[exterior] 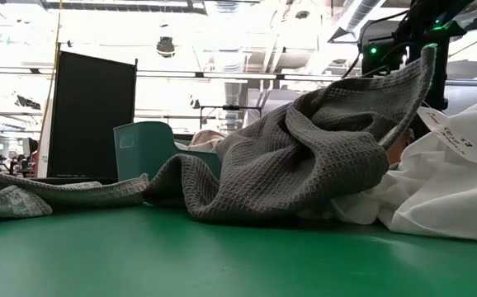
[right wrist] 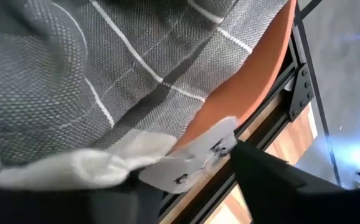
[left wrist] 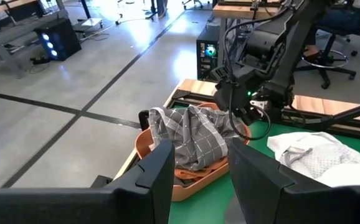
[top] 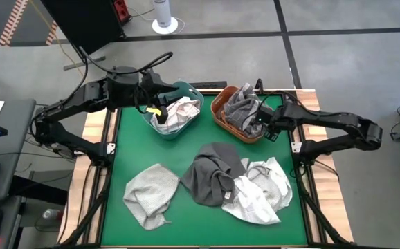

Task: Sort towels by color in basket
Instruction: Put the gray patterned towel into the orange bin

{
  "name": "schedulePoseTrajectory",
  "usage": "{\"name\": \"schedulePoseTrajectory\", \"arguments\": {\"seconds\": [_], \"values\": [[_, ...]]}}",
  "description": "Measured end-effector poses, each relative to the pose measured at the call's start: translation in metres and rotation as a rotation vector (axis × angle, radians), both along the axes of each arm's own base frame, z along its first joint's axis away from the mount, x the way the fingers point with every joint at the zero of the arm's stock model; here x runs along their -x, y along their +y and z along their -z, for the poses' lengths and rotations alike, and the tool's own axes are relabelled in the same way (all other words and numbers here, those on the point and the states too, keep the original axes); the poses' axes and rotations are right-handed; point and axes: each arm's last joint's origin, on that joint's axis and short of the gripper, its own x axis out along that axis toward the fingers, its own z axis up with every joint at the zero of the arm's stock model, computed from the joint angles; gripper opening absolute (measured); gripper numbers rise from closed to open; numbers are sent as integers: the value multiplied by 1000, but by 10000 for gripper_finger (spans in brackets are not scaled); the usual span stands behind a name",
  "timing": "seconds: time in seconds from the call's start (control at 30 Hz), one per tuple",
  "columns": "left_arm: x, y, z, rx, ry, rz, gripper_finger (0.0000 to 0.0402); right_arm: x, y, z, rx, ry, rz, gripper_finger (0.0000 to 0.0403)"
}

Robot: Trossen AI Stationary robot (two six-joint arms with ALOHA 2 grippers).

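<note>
Fingers of the right gripper (top: pixel 266 126) are closing on the grey white-lined check towel (top: pixel 243 109) inside the rust-orange plastic basket (top: pixel 221 117) at the surface's far edge; left gripper (top: pixel 160 95) fingers stand released over the teal basket (top: pixel 185 88).

Waffle-weave cloth dark grey towel (exterior: pixel 304 157), smooth plastic orange basket (left wrist: pixel 195 180), matt green tabletop (exterior: pixel 222 256).

Bright, even overhead light falls on the green surface (top: pixel 186 214), and shadows under the towels are soft. In the low view, ceiling lamps (exterior: pixel 166 45) glare white and wash out the background. The right wrist view is close and blurred.
</note>
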Motion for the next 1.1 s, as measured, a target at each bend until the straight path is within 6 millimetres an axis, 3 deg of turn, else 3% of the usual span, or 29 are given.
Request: {"name": "schedulePoseTrajectory", "arguments": {"seconds": [0.33,0.57,0.83,1.1], "values": [[0,0,0,0,-1,-1,139,6,3,-9,13,-59,-6,20],[0,0,0,-3,-3,-3,139,7,3,-28,37,-80,2,44],[-1,0,-4,-22,-40,-1,139,-14,3,-56,85,-236,-112,36],[-1,0,-4,-22,-41,-1,139,-38,5,-52,-94,-420,-259,34]]}}
